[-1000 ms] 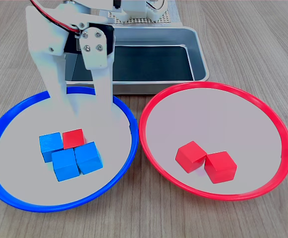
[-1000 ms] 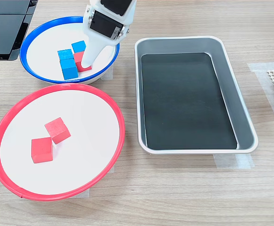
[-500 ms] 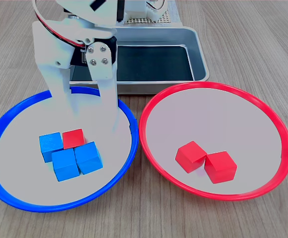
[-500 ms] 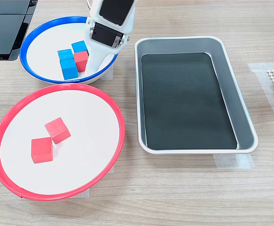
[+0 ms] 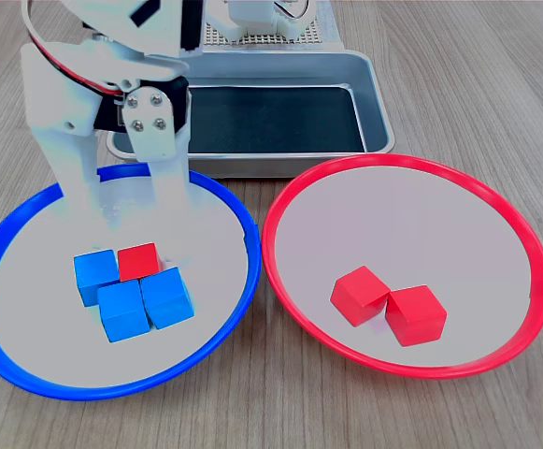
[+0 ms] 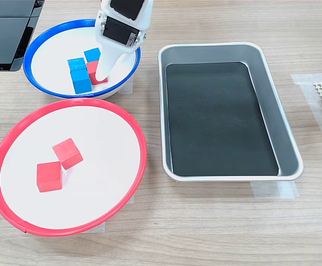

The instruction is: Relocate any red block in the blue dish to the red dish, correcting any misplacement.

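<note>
Gripper (image 5: 133, 220): we see it wide open, empty, over the blue dish (image 5: 28, 369).
Red block (image 5: 139, 261): among blue blocks (image 5: 135, 301).

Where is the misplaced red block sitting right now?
The red block lies in the blue dish on the first exterior view's left, touching the three blue cubes at the cluster's far edge, with the open gripper hovering just behind it.
</note>
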Robot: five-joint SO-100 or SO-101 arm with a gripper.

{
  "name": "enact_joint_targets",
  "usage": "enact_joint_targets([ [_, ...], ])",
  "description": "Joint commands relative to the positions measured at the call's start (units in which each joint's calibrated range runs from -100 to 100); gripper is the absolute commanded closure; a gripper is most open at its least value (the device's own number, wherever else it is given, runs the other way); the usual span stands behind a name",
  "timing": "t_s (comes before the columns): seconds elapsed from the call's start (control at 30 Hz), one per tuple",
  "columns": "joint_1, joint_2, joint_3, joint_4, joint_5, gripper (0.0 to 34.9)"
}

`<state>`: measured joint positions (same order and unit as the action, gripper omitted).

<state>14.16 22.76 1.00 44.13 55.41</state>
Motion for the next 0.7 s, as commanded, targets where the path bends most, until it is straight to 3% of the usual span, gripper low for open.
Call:
enact_joint_targets([
  [0.0,0.66,0.05,-2.59,0.07,0.29,17.5],
  [0.67,0.19,4.49,-6.78,-0.75,0.15,16.9],
])
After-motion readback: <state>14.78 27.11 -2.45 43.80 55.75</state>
